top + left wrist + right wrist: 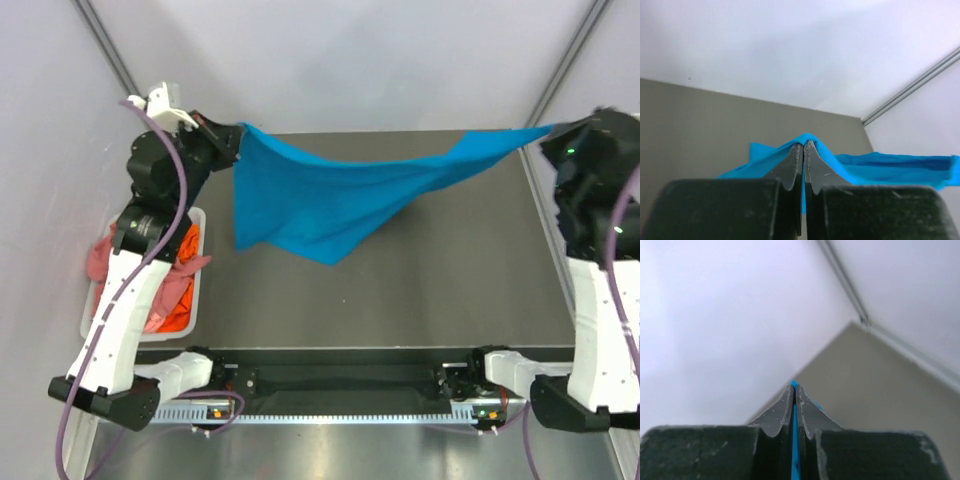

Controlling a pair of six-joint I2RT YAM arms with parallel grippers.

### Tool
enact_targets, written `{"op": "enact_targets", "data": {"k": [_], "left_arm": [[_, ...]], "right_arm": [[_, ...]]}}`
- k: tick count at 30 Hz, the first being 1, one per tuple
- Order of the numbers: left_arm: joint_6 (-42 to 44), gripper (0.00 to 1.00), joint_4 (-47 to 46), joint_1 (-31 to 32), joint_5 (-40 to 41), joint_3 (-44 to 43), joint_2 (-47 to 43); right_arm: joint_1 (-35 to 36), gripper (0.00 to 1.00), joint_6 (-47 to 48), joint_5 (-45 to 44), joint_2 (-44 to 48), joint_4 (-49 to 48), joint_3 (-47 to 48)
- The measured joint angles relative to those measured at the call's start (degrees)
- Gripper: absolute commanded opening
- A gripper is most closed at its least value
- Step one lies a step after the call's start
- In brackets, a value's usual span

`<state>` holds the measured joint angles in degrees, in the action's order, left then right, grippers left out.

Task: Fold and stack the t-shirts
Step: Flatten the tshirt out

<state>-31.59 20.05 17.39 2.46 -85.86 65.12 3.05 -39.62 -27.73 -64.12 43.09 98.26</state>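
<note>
Overhead, strung between both arms above the far half of the dark table (450, 290): the turquoise t-shirt (330, 205), opened out and hanging. Gripped at its left end by the left gripper (232, 140), fingers pressed together on a fold of the cloth. Shown close in the left wrist view, with blue fabric peaking over both fingertips and trailing away to the right. Gripped at its right end by the right gripper (555, 132), likewise closed tight, with only a thin blue edge visible in the slit between the fingers in the right wrist view.

Top edge sagging in the middle. Widest on the left, dropping there in a broad flap to a pointed lower corner, then narrowing to a strip toward the right. Cannot tell from above whether that lowest corner touches the table or hangs just clear of it.

On the table's left end, partly hidden behind the left arm (120, 320), a white basket (199, 300) holding a salmon-pink t-shirt (100, 258) and an orange t-shirt (180, 305) — both bunched up and unfolded.
</note>
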Motion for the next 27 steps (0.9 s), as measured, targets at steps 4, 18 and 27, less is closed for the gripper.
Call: {"op": "enact_targets", "data": {"k": [4,18,27], "left_arm": [[-0.9,0.0,2.5,0.0,-0.3,-3.5,-2.8],[-8.4,0.0,2.6,0.0,-10.6,-9.5,-17.7],[-2.4,0.0,-3.8,0.1,-3.4,1.2,-12.4]], "right_arm": [[-0.1,0.0,7.6,-4.3,1.2,2.4,12.7],[-0.1,0.0,17.4,-7.1,19.0,1.0,23.8],[0.2,0.0,27.3,-5.9,14.3,-15.2,8.3]]}}
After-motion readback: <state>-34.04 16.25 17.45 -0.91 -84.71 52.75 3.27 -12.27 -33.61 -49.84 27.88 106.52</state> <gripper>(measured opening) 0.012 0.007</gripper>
